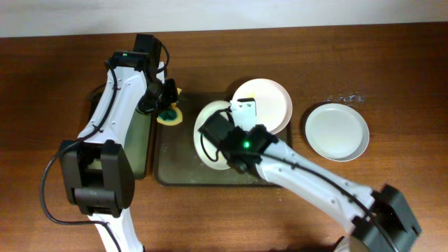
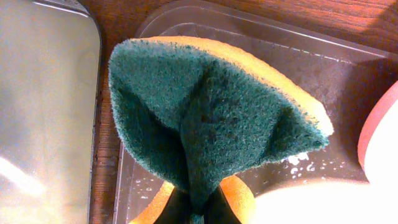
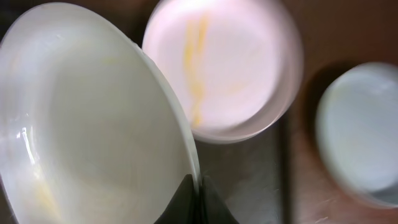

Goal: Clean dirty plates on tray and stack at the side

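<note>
My right gripper (image 3: 198,202) is shut on the rim of a white plate (image 3: 93,130) and holds it tilted above the dark brown tray (image 1: 175,168); this plate (image 1: 210,133) has faint yellowish smears. A second plate (image 1: 269,101) with a yellow streak (image 3: 196,56) lies at the tray's back right corner. A third plate (image 1: 336,131) sits on the table to the right, also in the right wrist view (image 3: 364,146). My left gripper (image 2: 199,208) is shut on a green and yellow sponge (image 2: 211,112), which hangs over the tray's back left corner (image 1: 170,115).
A narrower black tray with a greenish inside (image 1: 136,140) lies left of the brown tray, partly under my left arm; it shows in the left wrist view (image 2: 43,106). Water drops speckle the brown tray's floor (image 2: 298,165). Bare wooden table lies all around.
</note>
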